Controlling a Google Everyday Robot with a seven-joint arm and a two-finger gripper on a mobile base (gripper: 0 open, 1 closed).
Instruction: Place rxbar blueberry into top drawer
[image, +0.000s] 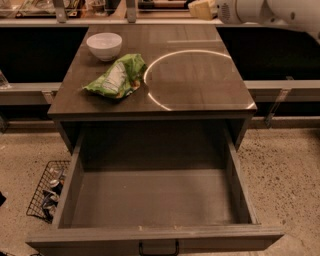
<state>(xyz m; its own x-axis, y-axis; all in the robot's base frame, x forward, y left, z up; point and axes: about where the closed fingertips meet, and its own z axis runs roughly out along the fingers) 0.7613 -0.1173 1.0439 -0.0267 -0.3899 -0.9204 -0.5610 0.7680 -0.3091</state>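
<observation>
The top drawer (155, 200) stands pulled wide open below the tabletop, and its inside shows nothing in it. Its small black handle (158, 248) is at the bottom edge of the camera view. My gripper (201, 9) is at the top of the view, above the far right edge of the table, on the end of my white arm (265, 11) that reaches in from the right. The dark navy rxbar blueberry is held in my gripper, neither on the tabletop nor in the drawer.
A green chip bag (116, 77) lies on the left of the dark tabletop (200, 85), with a white bowl (104, 45) behind it. A wire basket (47, 192) sits on the floor left of the drawer. A counter runs along the back.
</observation>
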